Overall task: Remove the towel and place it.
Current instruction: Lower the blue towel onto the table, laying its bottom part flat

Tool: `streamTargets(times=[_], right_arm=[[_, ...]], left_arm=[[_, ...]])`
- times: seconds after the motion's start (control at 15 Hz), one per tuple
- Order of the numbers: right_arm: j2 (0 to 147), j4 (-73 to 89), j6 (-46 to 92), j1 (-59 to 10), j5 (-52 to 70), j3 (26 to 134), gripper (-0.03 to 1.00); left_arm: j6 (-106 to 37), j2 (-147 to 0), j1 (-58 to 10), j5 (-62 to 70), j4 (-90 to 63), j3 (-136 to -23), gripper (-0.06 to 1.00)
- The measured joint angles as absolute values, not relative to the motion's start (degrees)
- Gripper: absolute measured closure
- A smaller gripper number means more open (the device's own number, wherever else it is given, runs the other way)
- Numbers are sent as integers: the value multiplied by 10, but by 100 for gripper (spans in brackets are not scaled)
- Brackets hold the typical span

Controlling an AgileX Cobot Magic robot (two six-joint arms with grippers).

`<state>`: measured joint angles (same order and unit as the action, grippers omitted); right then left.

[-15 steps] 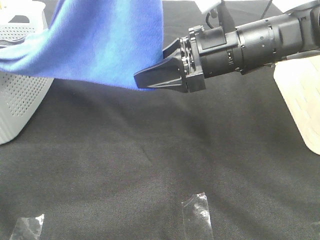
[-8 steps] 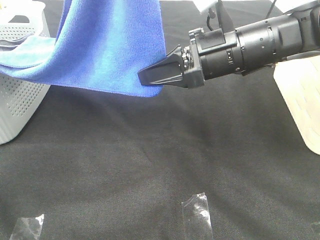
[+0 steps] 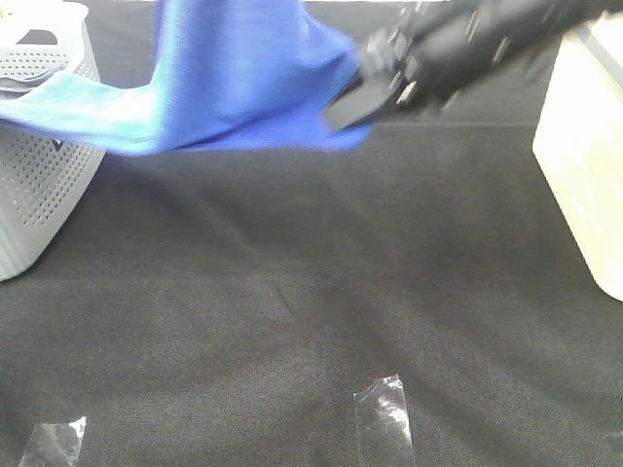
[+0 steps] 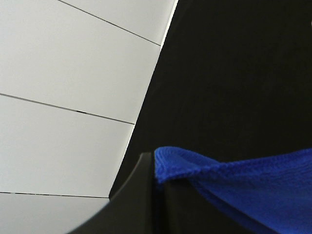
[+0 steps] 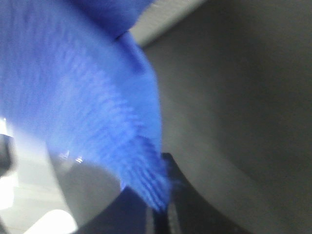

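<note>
The first risk is at the far left corner of the worktop point(image 3: 292, 292). The left part of the towel point(image 3: 234, 88) hangs in front of the grey perforated basket point(image 3: 39, 195), so if the cloth snags there, a hard pull to the right could drag or tip the basket.

From there the towel hangs in the air as a stretched sheet along the far edge toward the middle, clear of the worktop. Part of it runs upward out of the high view. In the left wrist view a stitched hem lies against one dark finger of the left pincer point(image 4: 148, 180). The other finger is hidden, so I cannot tell whether it grips.

Further right, the right pincer point(image 3: 352, 102) is blurred and clamped on a fold of the towel. Only a small bite shows in the right wrist view, so under tension the cloth might slip free and drop short.

As for containers, the basket shows nothing I can make out except some folded grey cloth, and its inside is mostly hidden. A cream bin point(image 3: 584, 165) stands at the right edge, well apart from the towel, its inside out of view.
</note>
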<state>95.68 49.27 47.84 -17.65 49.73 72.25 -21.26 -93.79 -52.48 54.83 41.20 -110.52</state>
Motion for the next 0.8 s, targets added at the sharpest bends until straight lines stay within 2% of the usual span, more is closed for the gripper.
streamTargets(times=[0.2,0.33,0.47,0.6,0.67,0.8], right_arm=[[942,226,251,-176,584,873,97],[940,104,180,-176,621,979,97],[940,39,166,-176,616,1060,97],[947,11,165,-176,588,1128,97],[955,-15,165,-176,525,1160,97],[959,-25,164,-176,432,1163,97]], left_arm=[[-190,-942,-509,527,406,-1105,94],[-189,-953,-472,489,402,-1105,94],[-189,-963,-430,415,402,-1105,94],[-189,-974,-385,317,402,-1105,94],[-189,-983,-345,206,403,-1105,94],[-189,-989,-312,86,403,-1105,94]])
